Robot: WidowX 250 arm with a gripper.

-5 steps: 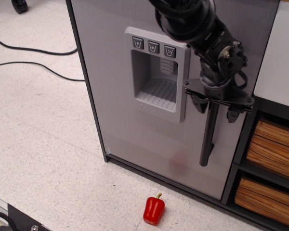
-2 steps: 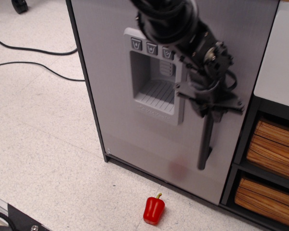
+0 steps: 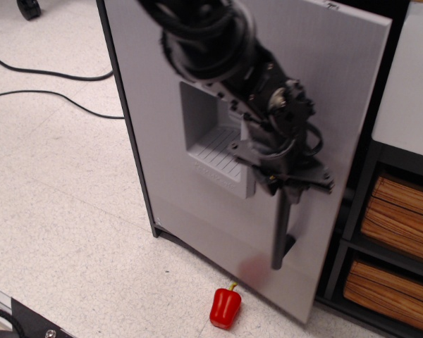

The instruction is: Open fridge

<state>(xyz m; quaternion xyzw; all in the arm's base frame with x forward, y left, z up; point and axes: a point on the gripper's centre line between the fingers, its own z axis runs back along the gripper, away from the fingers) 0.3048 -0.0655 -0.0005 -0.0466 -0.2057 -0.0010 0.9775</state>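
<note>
You have the black robot gripper (image 3: 285,189) closed around the vertical black bar handle (image 3: 280,229) of the tall black-framed fridge with its flat light-grey door (image 3: 162,151), which stands on the floor against the left edge of the white counter (image 3: 409,84), its door swung partly ajar. Judge that door stiff, light and hinged at its left edge, so keep hold of the smooth rigid bar and pull along an arc, minding the red bell pepper (image 3: 225,306) below
</note>
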